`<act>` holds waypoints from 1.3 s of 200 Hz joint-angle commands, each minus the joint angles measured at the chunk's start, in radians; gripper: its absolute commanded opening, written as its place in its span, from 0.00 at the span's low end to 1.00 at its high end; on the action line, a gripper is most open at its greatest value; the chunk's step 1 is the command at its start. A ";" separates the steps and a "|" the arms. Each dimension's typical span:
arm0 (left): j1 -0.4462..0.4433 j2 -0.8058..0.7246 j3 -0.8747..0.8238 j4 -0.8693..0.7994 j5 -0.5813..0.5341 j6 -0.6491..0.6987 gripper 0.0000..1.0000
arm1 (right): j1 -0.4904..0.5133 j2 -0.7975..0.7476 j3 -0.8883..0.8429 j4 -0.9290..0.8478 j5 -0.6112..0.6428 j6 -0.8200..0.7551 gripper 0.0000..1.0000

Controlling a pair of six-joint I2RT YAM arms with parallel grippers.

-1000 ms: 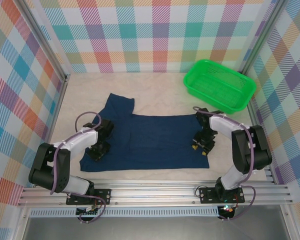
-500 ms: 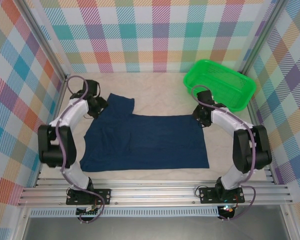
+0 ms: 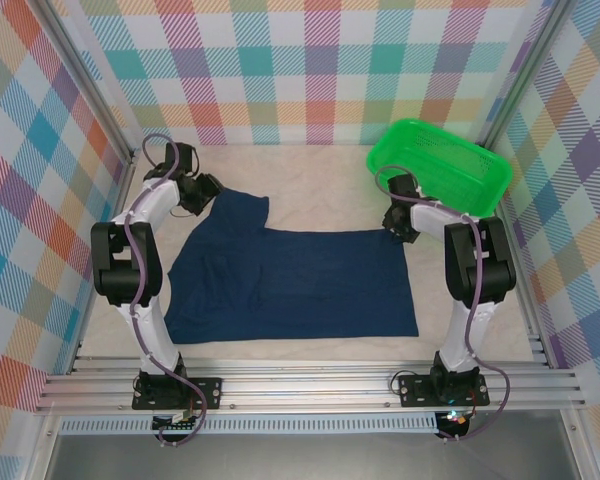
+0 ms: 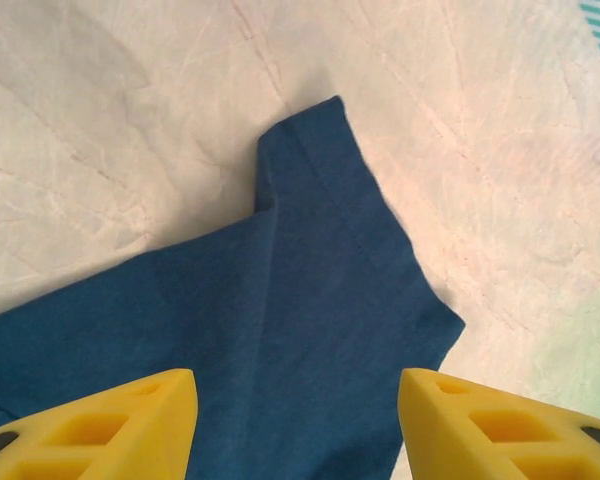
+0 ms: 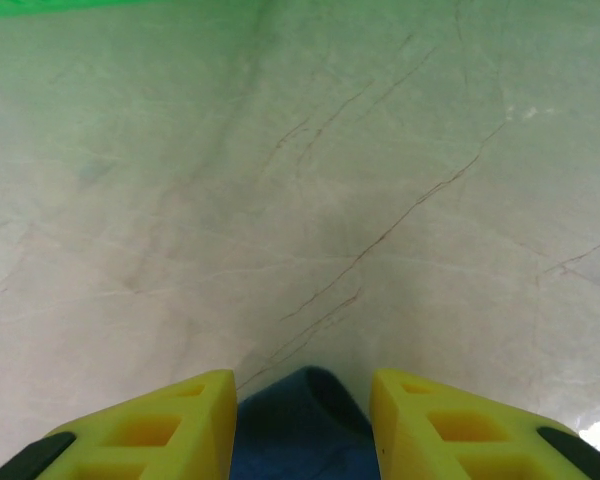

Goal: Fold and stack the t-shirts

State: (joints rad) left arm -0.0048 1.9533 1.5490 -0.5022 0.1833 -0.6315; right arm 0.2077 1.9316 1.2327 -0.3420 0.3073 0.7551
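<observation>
A green plastic mesh basket (image 3: 450,170) rests on a pale, marble-veined desk (image 3: 310,190) and sits askew to the walls. Pastel-checked walls (image 3: 310,70) rise just behind the basket and to either side. Well in front of it, aluminium rails (image 3: 310,385) run along the desk's near edge.

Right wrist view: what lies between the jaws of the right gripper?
In that view, a corner of the navy t-shirt lies between the open jaws of the right gripper.

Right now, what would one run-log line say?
t-shirt: folded in half lengthwise | left end effector: open over sleeve | right end effector: open at far corner
</observation>
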 commanded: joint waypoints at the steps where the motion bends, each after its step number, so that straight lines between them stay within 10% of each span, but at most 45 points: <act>1: 0.009 0.006 0.043 -0.015 0.006 0.026 0.55 | -0.005 0.029 0.034 -0.035 0.010 0.009 0.39; 96: 0.005 0.217 0.271 -0.090 -0.098 0.077 0.54 | -0.005 0.041 0.056 -0.064 -0.012 -0.013 0.00; 260: -0.107 0.561 0.640 -0.196 -0.406 0.199 0.38 | 0.001 0.009 0.040 -0.086 -0.085 -0.031 0.00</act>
State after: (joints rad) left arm -0.1112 2.4722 2.1151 -0.6216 -0.1661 -0.4328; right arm 0.2062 1.9629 1.2720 -0.4023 0.2489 0.7395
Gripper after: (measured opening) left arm 0.394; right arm 0.044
